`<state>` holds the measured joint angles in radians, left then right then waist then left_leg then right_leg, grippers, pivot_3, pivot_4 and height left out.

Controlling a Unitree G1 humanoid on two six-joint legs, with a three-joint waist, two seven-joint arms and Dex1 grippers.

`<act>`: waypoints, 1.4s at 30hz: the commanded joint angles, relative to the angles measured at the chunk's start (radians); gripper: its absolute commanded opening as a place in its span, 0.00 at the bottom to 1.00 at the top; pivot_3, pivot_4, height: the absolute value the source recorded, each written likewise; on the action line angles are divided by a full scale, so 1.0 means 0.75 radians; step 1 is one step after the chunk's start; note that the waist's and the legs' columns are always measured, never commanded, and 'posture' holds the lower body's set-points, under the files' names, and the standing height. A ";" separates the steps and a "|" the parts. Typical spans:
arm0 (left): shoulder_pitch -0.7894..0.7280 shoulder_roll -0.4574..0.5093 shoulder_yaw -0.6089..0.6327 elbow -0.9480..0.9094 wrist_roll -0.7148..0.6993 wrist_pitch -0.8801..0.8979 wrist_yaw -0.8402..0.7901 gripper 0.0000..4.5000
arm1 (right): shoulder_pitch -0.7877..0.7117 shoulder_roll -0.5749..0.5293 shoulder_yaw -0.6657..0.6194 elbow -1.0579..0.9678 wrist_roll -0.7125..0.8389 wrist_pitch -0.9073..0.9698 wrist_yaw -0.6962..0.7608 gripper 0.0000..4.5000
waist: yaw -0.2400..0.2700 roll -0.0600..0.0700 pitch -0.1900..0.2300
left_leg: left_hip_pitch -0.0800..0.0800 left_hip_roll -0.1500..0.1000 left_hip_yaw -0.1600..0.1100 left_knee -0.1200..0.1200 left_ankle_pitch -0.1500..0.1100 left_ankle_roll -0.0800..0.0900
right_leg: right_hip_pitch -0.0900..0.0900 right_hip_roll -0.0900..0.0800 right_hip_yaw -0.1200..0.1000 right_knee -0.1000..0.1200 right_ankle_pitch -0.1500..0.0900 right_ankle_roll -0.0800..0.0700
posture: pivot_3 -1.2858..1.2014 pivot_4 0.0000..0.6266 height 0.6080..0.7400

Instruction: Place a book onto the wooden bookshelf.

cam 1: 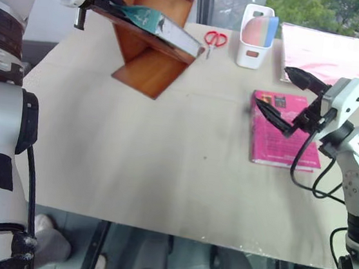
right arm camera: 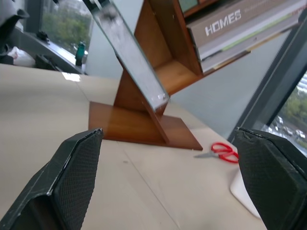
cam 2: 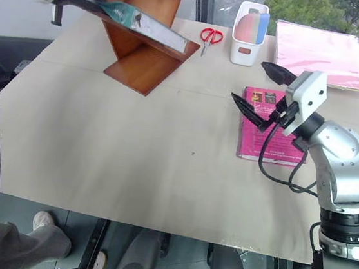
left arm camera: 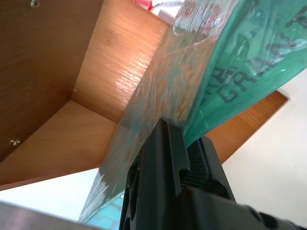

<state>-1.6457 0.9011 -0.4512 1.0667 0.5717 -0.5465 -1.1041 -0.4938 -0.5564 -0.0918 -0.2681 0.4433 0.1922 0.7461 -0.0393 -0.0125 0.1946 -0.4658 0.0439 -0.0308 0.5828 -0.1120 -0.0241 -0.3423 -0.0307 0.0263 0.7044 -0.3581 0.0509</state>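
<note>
The book, teal and glossy (likely slippery, stiff, fairly heavy), is pinched at one edge by the left tool over the wooden bookshelf; right tool gapes empty.

top of the wooden bookshelf runs out past the frame edge up there, so its upper compartments can't be seen. the book covers the boards behind it, and whether it's touching one, can't tell. far end of the pink folder is in view. print on the magenta book is too small to read.
</note>
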 commanded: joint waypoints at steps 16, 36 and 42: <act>0.119 0.030 0.169 -0.068 -0.158 -0.091 0.074 0.71 | 0.003 0.007 -0.024 -0.095 0.051 0.044 0.002 1.00 | 0.000 0.000 0.001 | -0.002 0.000 0.000 0.007 0.003 0.000 | -0.003 0.000 0.000 0.010 0.000 -0.001 | 0.52 0.24 1.00; 1.638 -0.352 0.789 -2.047 -1.697 1.270 0.587 0.83 | 0.214 -0.144 -0.044 -0.033 -0.005 0.147 0.069 1.00 | 0.025 0.001 0.000 | 0.010 0.002 -0.004 0.020 0.002 0.002 | 0.014 0.000 -0.003 0.014 0.000 -0.001 | 0.52 0.24 1.00; 1.923 -0.357 0.781 -1.986 -1.527 1.185 0.551 0.99 | 0.607 -0.280 -0.290 -0.097 -0.006 0.103 0.155 1.00 | 0.052 0.001 -0.001 | 0.018 0.002 -0.002 0.017 0.001 0.003 | 0.023 0.001 -0.001 0.010 0.000 -0.002 | 0.52 0.24 1.00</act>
<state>-0.2023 0.6154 0.0930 -0.4107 -0.5901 0.3826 -0.6773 -0.0447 -0.7422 -0.2151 -0.2896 0.4194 0.2886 0.8384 0.0000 -0.0120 0.1940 -0.4526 0.0446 -0.0318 0.5953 -0.1119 -0.0215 -0.3250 -0.0315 0.0260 0.7111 -0.3581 0.0494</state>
